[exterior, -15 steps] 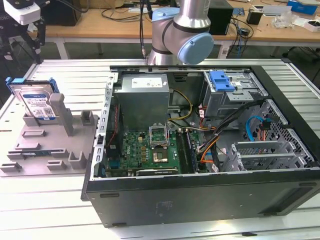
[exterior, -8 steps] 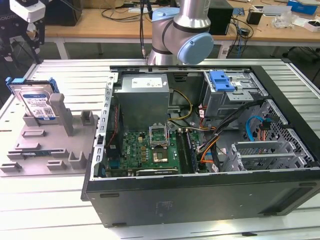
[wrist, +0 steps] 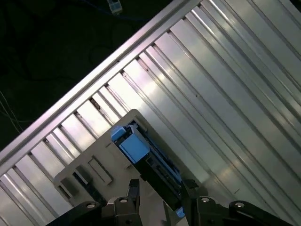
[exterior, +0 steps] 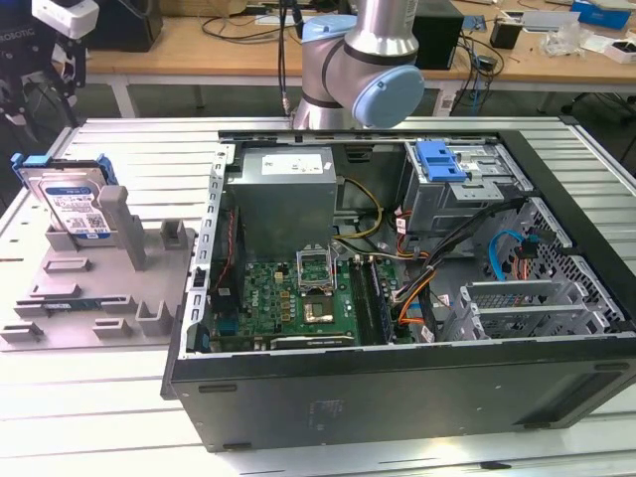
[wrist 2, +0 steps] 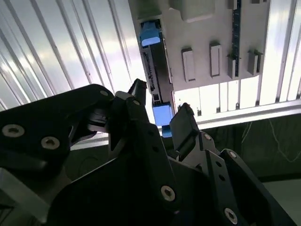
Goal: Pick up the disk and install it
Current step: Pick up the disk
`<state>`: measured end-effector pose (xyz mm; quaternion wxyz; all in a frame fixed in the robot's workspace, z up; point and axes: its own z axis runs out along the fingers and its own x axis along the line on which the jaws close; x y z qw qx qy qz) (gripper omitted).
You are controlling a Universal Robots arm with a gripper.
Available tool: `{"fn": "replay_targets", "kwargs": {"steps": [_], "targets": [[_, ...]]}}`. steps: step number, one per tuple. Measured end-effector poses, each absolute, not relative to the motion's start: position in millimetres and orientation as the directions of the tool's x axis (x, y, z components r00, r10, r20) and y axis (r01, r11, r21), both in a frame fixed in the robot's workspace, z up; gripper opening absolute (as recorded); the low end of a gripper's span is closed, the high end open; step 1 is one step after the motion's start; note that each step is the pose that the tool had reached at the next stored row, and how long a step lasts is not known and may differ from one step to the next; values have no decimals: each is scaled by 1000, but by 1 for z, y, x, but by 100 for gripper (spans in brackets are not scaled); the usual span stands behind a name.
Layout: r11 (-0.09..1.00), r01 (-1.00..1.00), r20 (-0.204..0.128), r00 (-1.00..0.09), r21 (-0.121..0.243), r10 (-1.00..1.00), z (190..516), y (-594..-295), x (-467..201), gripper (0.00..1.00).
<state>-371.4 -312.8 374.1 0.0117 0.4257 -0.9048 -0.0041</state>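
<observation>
The disk (exterior: 75, 199), a silver drive with a white-and-blue label in a bright blue bracket, stands on edge in a grey holder (exterior: 89, 288) at the exterior view's left. My gripper (exterior: 42, 99) hangs just above it. In the second wrist view I look down on the disk's thin edge (wrist 2: 154, 70) with blue bracket ends, and my gripper (wrist 2: 161, 106) is open, one dark finger on each side of that edge line. The first wrist view shows the same: the disk (wrist: 141, 150) lies ahead of my open gripper (wrist: 160, 188). Nothing is held.
An open computer case (exterior: 397, 397) fills the middle and right of the ribbed metal table (exterior: 99, 417). Inside it are a motherboard (exterior: 298, 298), cables and a metal drive cage with a blue latch (exterior: 442, 164). The arm's base (exterior: 368, 60) stands behind the case.
</observation>
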Motion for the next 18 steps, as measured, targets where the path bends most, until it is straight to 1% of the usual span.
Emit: {"fn": "replay_targets", "kwargs": {"steps": [6,10,18], "targets": [[534,-845,28,-534,10,-845,374,-313,-371,48],[399,-917,34,-399,7,-916,373,-313,-371,48],[219,-976,33,-219,7,-975,371,-312,-371,48]]}}
